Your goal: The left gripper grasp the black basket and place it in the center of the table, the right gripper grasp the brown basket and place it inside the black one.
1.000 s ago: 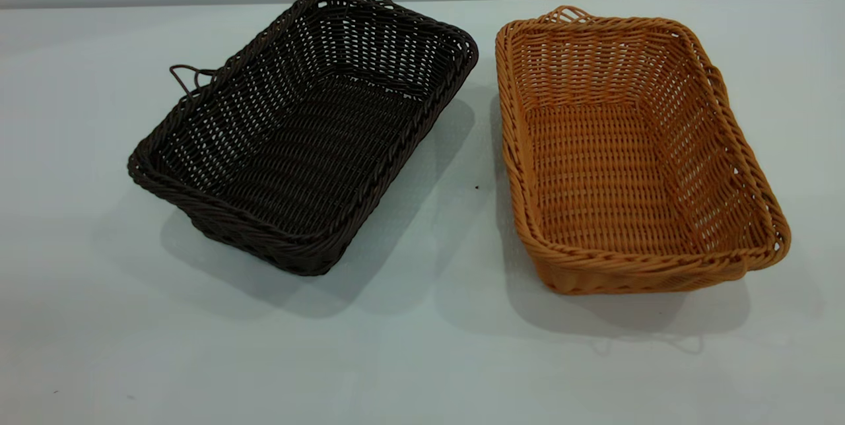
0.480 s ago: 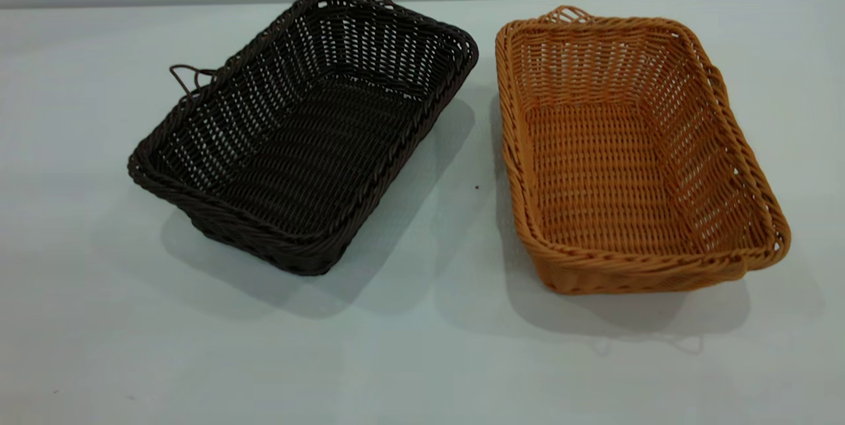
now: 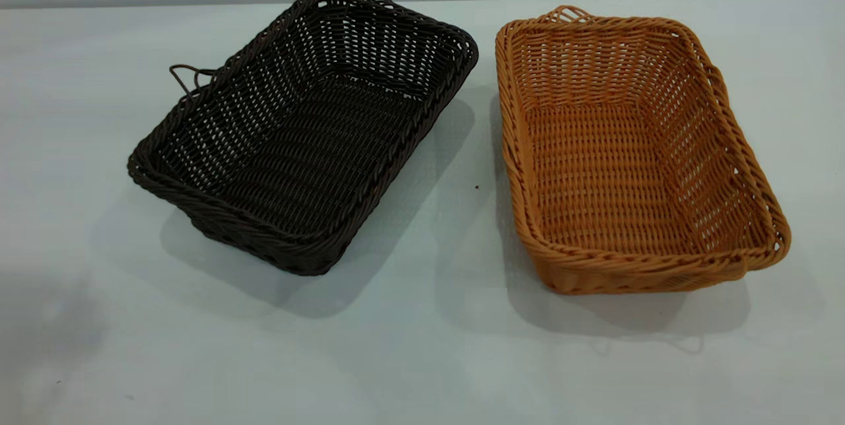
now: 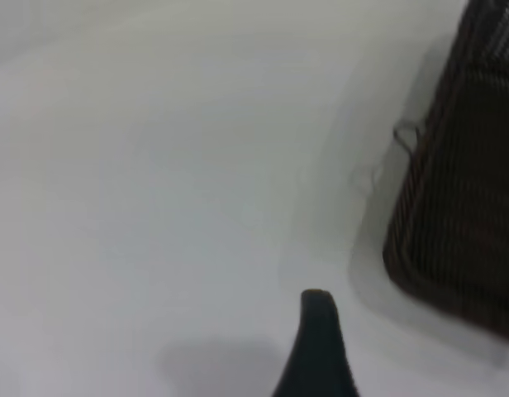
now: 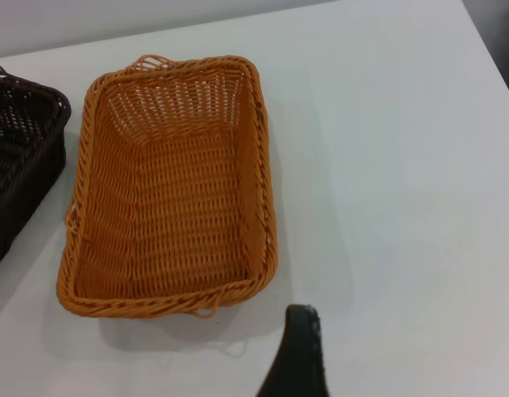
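**Op:** Black finger, just one tip, is all I get of my left gripper in its wrist view. I cannot tell how wide its jaws stand; it holds nothing. Same on the right: one dark finger, nothing gripped.

**Spotter:** And the baskets?

**Op:** Black basket sits left of centre on the table, brown basket right of it, near but apart. Both upright and empty.

**Spotter:** Which step?

**Op:** The first, I'd say: the left approach. No grasp made yet. Next I need a rim hold on the black one, then a shift toward centre.

**Spotter:** Orientation?

**Op:** Black's long axis runs diagonally, from near-left to far-right. Brown's runs nearly straight away from the camera, slightly skewed.
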